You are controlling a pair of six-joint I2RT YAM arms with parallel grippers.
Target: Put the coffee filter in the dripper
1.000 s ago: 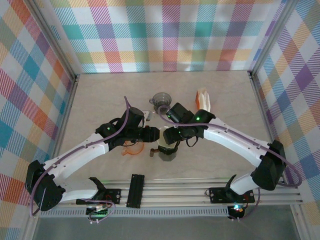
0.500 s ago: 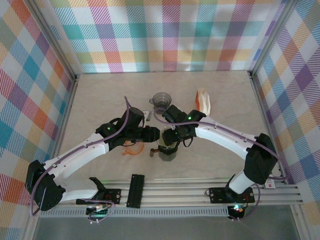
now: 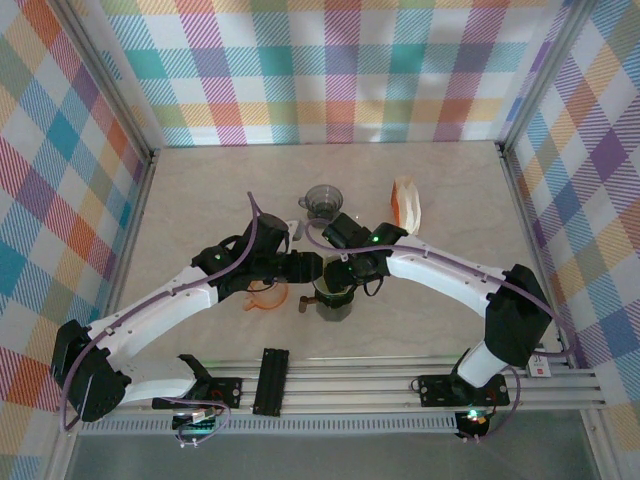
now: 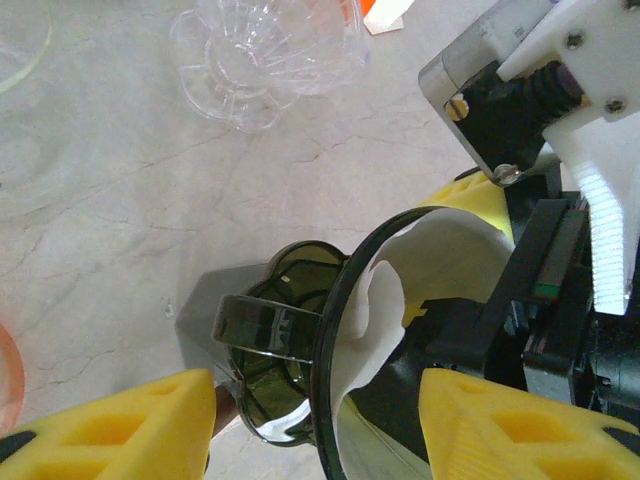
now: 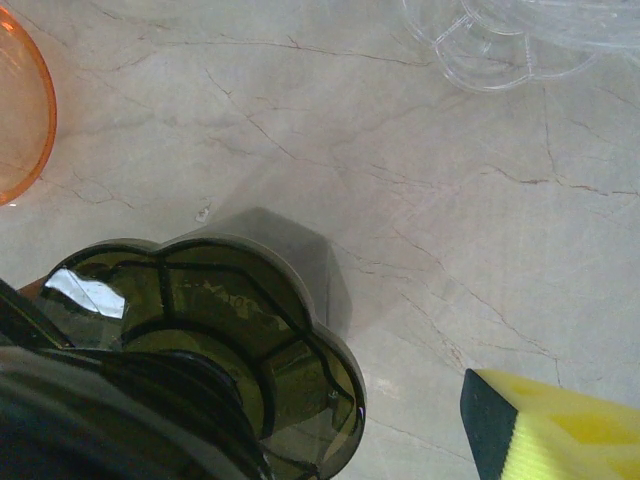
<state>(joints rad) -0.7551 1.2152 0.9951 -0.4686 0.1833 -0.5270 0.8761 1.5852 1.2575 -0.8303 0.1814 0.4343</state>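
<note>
A dark olive dripper (image 3: 336, 303) stands on a coffee server between my two arms. In the left wrist view the dripper (image 4: 275, 350) shows its handle and rim, with the white coffee filter (image 4: 400, 310) crumpled inside the cone. My left gripper (image 4: 315, 430) is open, its yellow fingers on either side of the dripper and apart from it. My right gripper (image 3: 338, 285) straddles the dripper's wall, open. One right fingertip (image 5: 550, 425) stands clear beside the dripper's scalloped base (image 5: 230, 330); the other is inside the cone.
A clear dripper (image 3: 322, 198) stands just beyond the arms, also in the wrist views (image 4: 265, 55) (image 5: 510, 40). An orange dripper (image 3: 266, 298) lies left of the dark one. A stack of filters in an orange holder (image 3: 405, 200) is at the back right.
My left gripper's jaws have spread wider around the dripper. The right gripper has come down over the dripper's wall.
</note>
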